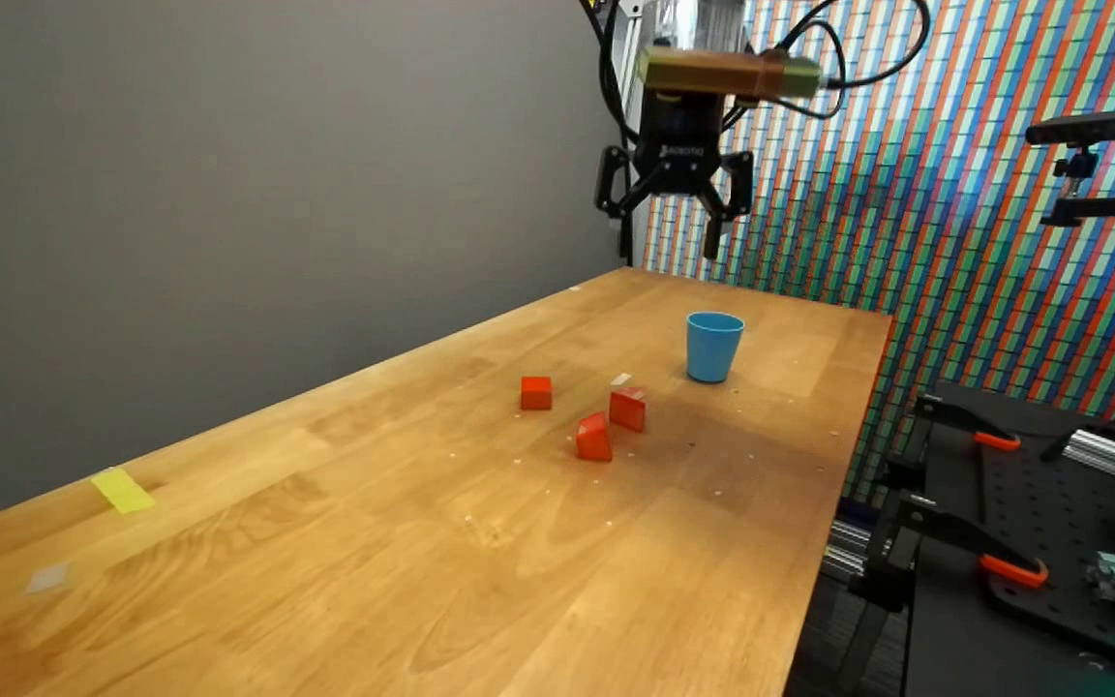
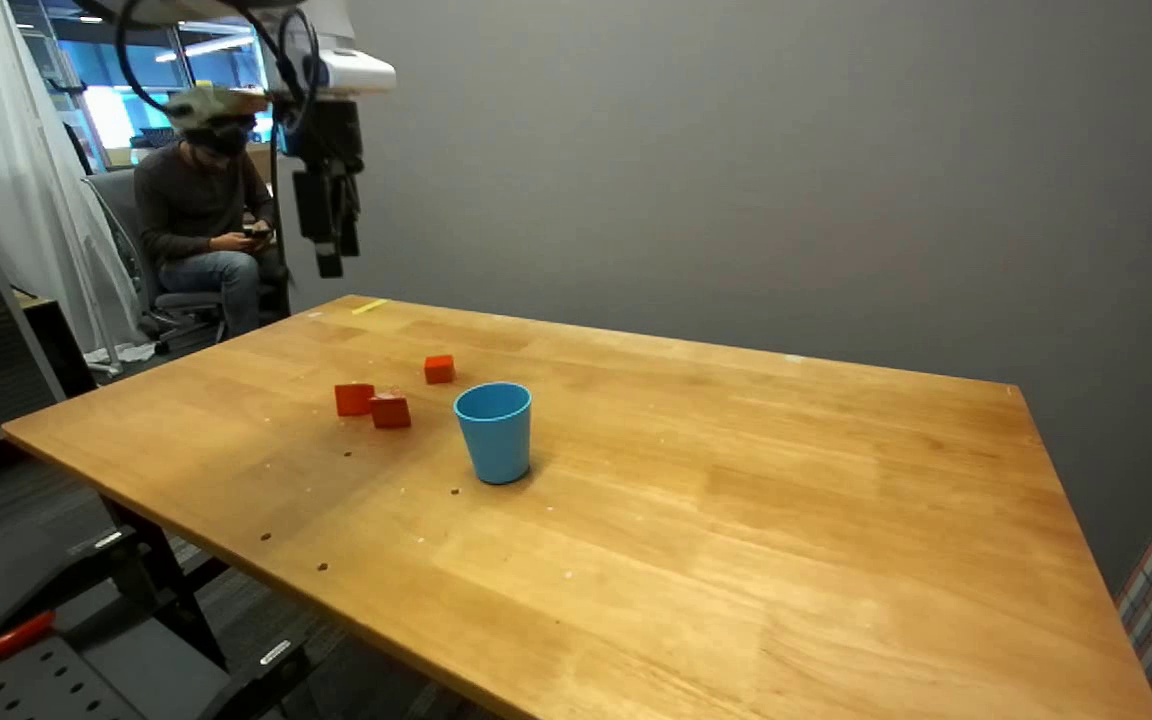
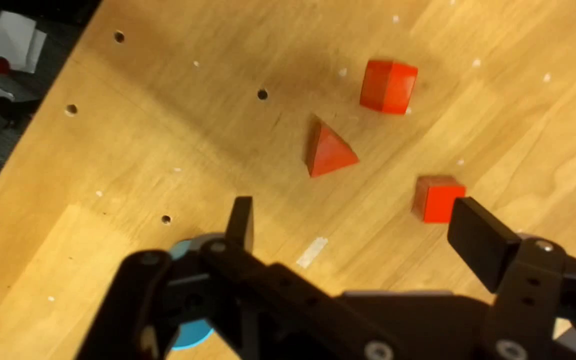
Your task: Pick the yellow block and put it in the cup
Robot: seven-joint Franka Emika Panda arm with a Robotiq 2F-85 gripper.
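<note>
While the gripper hangs high over the table with its jaws wide apart, the blue cup stands upright near three red blocks

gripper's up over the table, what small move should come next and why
Perhaps shift the open gripper aside so the wrist view looks into the blue cup: the gripper covers much of it there, the cup's floor shows in no view, and no yellow block is visible, so it may be inside.
</note>
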